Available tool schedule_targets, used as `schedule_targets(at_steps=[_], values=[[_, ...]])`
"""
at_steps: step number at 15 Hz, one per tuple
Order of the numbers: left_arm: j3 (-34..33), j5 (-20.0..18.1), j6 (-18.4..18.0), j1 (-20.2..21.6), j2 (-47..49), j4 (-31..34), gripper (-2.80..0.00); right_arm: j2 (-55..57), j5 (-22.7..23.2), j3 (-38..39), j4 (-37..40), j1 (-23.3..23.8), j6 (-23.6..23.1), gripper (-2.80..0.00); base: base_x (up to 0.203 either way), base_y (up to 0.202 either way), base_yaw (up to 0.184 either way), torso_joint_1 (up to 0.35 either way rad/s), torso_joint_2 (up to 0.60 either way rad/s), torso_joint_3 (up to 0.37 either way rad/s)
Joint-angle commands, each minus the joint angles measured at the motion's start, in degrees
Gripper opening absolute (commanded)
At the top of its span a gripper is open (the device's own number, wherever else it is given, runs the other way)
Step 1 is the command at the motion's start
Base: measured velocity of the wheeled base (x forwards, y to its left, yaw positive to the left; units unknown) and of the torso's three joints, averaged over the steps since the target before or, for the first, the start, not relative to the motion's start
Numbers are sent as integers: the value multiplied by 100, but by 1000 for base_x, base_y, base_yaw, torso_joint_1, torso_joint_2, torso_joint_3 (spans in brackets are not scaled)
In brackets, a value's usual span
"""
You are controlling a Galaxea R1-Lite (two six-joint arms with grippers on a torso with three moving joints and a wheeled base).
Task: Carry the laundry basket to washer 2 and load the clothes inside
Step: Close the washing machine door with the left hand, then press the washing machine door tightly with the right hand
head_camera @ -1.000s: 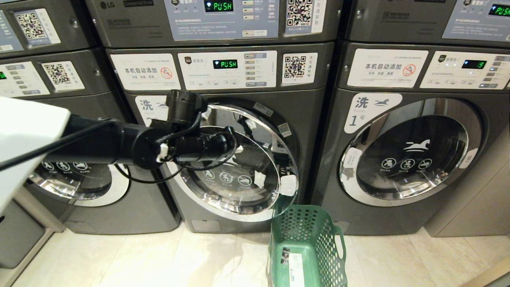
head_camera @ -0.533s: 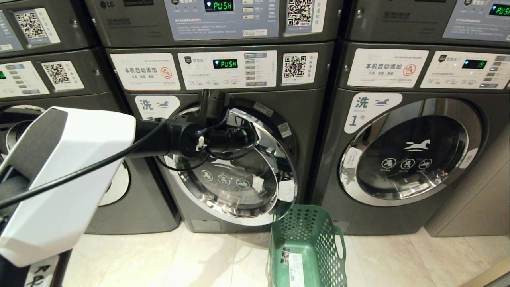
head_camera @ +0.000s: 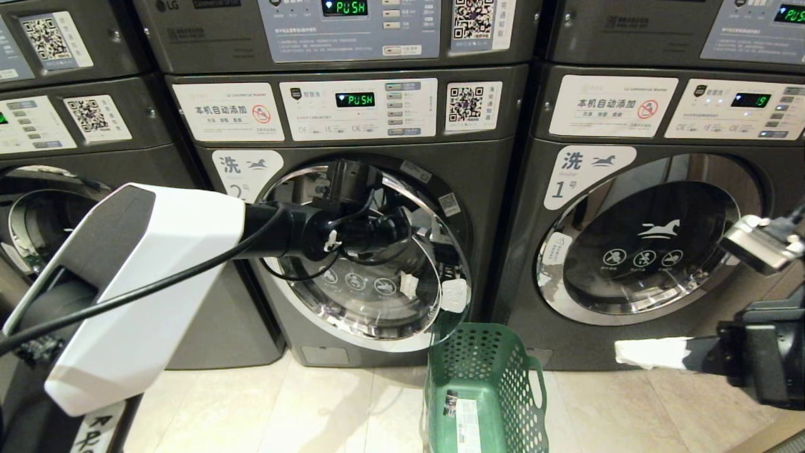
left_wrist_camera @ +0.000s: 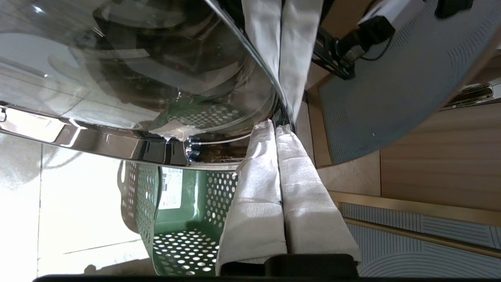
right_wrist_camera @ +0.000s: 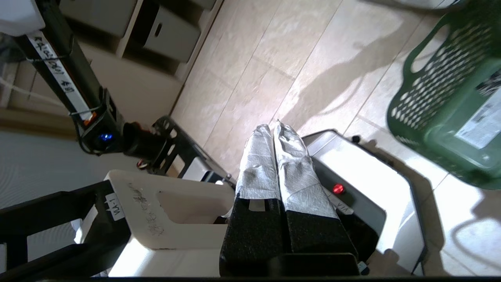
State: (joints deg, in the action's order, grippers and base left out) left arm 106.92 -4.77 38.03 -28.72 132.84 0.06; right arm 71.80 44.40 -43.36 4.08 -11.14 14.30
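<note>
Washer 2 [head_camera: 377,251] stands dead ahead of you, dark grey, its chrome-rimmed glass door [head_camera: 371,277] swung partly open. Your inventory at this moment:

Left claw [left_wrist_camera: 278,129]: clenched, both cloth-wrapped fingers [left_wrist_camera: 258,188] pressed flat together with nothing between them. Its tips sit right at the chrome rim of the door, at the door's edge; in the head view the arm reaches across the washer's opening and the claw itself is in front of the glass there.

Right claw [right_wrist_camera: 274,129]: clenched too, holding nothing, wrapped fingers [right_wrist_camera: 293,172] shut tip to tip. It points down over the robot's white base [right_wrist_camera: 352,176] and the pale tiled floor [right_wrist_camera: 274,58], well apart from washer 2, in front of washer 1 [head_camera: 648,251].

Laundry basket [head_camera: 484,390]: dark green, perforated, standing upright on the floor just below the left claw and the lower edge of the open door, between the 2 washers. To the right claw it lies off to one side, near but not touching.

Clothes: you cannot see them in any view; the basket's visible interior shows only its own walls, floor and a white label [head_camera: 468,418].
</note>
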Motion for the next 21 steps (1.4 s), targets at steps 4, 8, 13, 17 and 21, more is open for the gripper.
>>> schedule_targets(at_steps=[4, 8, 13, 17, 21], values=[[355, 3, -14, -2, 285, -6, -280, 2707, -874, 4, -2093, -576, -14, -280, 0, 0, 0, 0, 0, 0], [355, -2, -85, 33, 335, -172, -280, 4689, -2648, -430, -4494, -1108, -31, -280, 0, 0, 0, 0, 0, 0], [355, 18, -142, 32, 339, -243, -280, 6251, -3663, -1550, -6090, -1472, -9, -280, 0, 0, 0, 0, 0, 0], [355, 20, -147, 48, 304, -248, -280, 6897, -4162, -2257, -6538, -1496, -45, -280, 0, 0, 0, 0, 0, 0], [355, 28, -147, 60, 256, -243, -280, 7490, -4640, -3187, -6540, -1496, -78, -280, 0, 0, 0, 0, 0, 0]])
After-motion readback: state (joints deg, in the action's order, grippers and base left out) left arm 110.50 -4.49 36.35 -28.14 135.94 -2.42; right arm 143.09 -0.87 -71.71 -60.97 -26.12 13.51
